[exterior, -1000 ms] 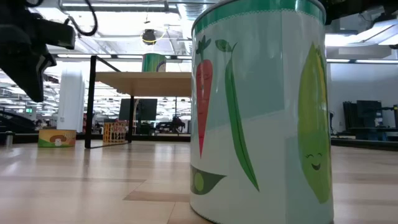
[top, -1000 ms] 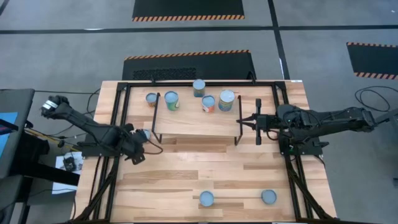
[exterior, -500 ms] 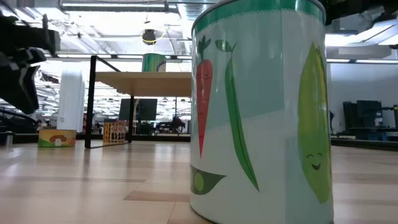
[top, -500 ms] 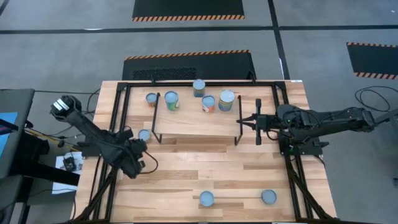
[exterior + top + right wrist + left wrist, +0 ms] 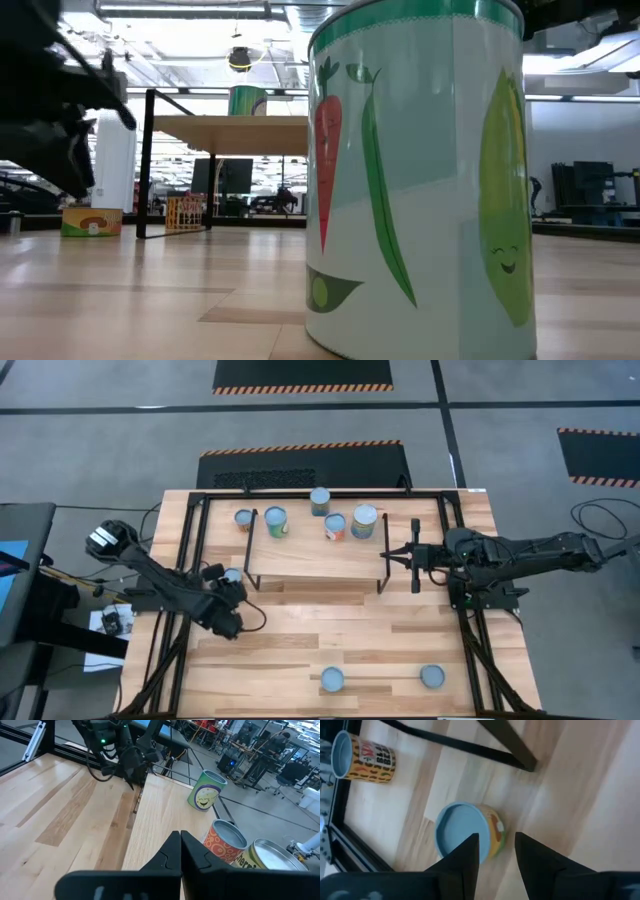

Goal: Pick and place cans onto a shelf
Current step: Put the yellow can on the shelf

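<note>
Dark fingers of the left gripper (image 5: 496,851) stand a little apart with nothing between them, hanging over the plank table (image 5: 330,635) close to a yellow-labelled can (image 5: 467,830) with a blue-grey top. In the high view that can (image 5: 232,576) sits just outside the shelf's left legs, and the left gripper (image 5: 228,622) hovers beside it, toward the table's near side. Another can with an orange patterned label (image 5: 362,757) stands farther off near the black frame (image 5: 350,847).

On the other side, the right gripper (image 5: 390,553) waits at the right end of the shelf (image 5: 315,548), its fingers (image 5: 172,851) pressed together and empty above the board.

Four cans rest on or by the shelf: one teal-and-green (image 5: 276,521), one orange (image 5: 335,526), one wider (image 5: 364,521) and one behind (image 5: 320,501). One more (image 5: 243,519) stands left of the shelf. Two cans (image 5: 332,680) (image 5: 432,676) sit well apart along the table's near edge.
</note>
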`<control>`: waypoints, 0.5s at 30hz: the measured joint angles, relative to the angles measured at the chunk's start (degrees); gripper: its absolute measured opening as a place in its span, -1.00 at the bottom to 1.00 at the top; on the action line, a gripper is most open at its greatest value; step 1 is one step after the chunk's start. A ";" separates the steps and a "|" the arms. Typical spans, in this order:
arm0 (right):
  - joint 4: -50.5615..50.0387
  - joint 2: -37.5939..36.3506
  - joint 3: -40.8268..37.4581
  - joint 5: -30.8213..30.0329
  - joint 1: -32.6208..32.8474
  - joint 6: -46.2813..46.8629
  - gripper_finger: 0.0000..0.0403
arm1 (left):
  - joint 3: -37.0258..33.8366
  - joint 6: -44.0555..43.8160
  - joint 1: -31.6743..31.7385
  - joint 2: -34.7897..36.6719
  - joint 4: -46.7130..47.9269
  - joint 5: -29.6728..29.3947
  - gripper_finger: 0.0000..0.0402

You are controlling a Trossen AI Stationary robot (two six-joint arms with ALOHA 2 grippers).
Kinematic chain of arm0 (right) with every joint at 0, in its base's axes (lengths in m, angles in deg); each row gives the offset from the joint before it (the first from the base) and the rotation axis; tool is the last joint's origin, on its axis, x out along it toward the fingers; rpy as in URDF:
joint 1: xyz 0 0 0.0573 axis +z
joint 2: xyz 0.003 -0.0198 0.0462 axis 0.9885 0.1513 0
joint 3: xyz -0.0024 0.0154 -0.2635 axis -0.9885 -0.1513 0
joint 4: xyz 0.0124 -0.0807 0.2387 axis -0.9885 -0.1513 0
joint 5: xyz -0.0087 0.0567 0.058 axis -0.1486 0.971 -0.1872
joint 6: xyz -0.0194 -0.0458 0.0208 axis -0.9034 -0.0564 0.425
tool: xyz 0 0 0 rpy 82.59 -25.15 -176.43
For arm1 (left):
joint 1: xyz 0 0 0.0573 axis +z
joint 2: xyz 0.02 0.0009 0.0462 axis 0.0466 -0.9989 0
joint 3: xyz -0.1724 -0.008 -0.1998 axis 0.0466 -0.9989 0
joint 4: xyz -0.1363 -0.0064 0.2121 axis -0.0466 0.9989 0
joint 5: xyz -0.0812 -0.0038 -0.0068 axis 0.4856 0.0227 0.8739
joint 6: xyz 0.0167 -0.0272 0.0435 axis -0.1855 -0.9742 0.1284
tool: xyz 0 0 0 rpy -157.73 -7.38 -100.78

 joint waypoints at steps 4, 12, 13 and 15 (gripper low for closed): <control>-0.02 0.00 0.02 0.02 0.00 0.00 -0.95 | 0.00 2.39 3.62 0.00 -0.16 2.43 -0.38; -0.02 0.00 0.02 0.04 0.00 0.00 -0.95 | 0.00 9.14 7.32 -0.07 -3.09 3.09 -0.12; -0.03 0.00 0.02 0.04 0.00 0.00 -0.95 | 0.00 9.47 7.79 -0.07 -3.08 3.09 -0.10; -0.02 0.00 0.02 0.04 0.00 0.00 -0.95 | 0.00 10.18 8.59 -0.09 -3.05 3.29 -0.09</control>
